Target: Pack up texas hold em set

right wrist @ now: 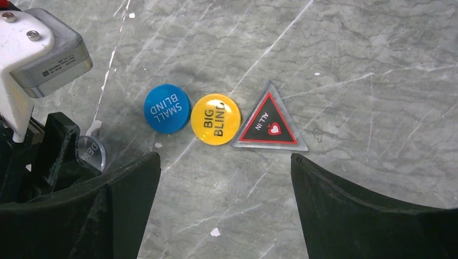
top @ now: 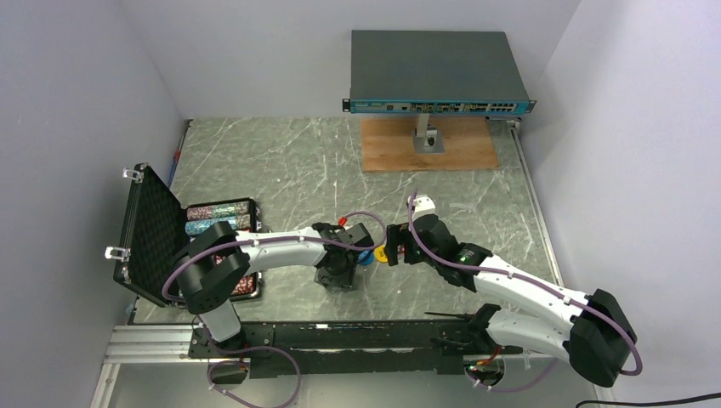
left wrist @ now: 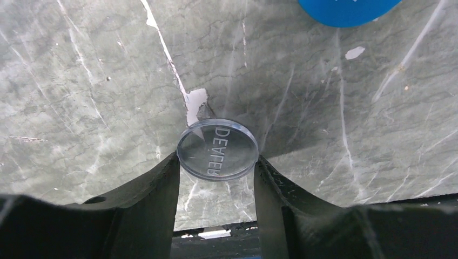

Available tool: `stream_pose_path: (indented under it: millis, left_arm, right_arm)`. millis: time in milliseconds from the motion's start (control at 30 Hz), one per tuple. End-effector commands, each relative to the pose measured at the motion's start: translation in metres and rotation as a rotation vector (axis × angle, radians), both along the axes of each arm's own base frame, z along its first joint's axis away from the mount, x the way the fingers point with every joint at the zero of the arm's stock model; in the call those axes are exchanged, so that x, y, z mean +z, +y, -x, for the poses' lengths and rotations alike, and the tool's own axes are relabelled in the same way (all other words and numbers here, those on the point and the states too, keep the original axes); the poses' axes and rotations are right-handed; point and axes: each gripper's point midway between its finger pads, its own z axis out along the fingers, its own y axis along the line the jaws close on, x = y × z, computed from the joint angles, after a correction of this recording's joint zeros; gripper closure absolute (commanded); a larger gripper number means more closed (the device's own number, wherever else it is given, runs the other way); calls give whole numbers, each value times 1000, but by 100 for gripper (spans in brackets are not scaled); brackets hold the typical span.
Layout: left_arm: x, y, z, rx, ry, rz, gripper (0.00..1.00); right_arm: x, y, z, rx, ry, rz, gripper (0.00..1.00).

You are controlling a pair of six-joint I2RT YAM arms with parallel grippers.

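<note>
One: Two fingers of the left gripper stand one on each side of the clear dealer disc, with the jaws about half way. Do they pinch it already?

Two: I cannot tell. The rim looks to be at or very near both fingers, and the disc seems a little tilted on the table. I would close slowly, keep the disc centred and press on the rim only. It looks thin and smooth, so I think it could slip or flip out.

One: And then?

Two: Lift straight up, then carry it to the open case. In the top view the case lies at 9 o'clock from this gripper, well apart.

One: How are the arms posed?

Two: The left arm runs its forearm toward 3 o'clock, with the wrist bent down to the table. The right arm reaches toward 10 o'clock. The right gripper is spread wide and holds nothing. It hangs over the yellow disc, the blue disc at that one's 9 o'clock, and the red triangular token at the yellow disc's 3 o'clock.
</note>
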Motion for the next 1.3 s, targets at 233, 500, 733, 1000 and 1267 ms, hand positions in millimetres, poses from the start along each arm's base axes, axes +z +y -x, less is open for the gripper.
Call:
stream_pose_path:
  millis: [233,500,733,1000,1267]
  left_arm:
    - [14,31,-21,78,-119,-75,100]
    - [63,102,-47,285,-261,-27,100]
    - [88,200,-73,595,-364,-1,100]
    - [81,274,-94,844,-331,-24,100]
    - [59,284,-108,888,-239,-59,100]
  right_arm:
    - [13,9,-7,16,-35,-36,8]
    - [7,18,-4,54,-14,-61,8]
    - [6,25,-2,88,-2,-72,8]
    - [-2,31,2,124,36,-68,8]
    - [-10,35,1,125,76,-39,9]
